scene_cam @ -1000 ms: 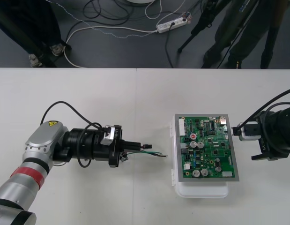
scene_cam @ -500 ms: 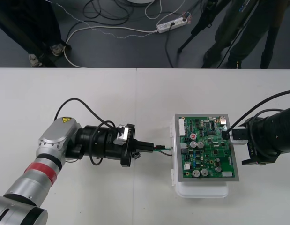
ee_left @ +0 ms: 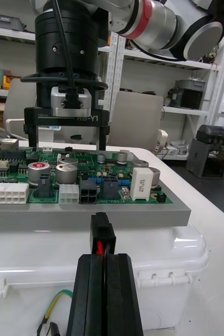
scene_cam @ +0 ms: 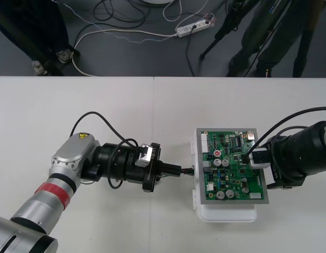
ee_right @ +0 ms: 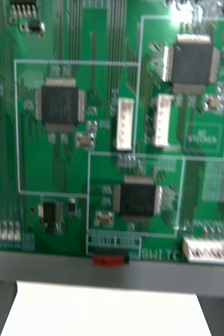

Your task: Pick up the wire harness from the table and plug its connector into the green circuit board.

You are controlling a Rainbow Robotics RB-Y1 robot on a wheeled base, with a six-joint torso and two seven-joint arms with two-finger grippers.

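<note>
HARNESS: wire harness plug clamped in closed left jaws, just short of the green circuit board left rim, right of tabletop centre | RIGHT JAWS: spread, empty, standing just off the board's right edge | STATUS: pickup done; insertion not yet done, judged next.

Light table with white base under green circuit board.
</note>
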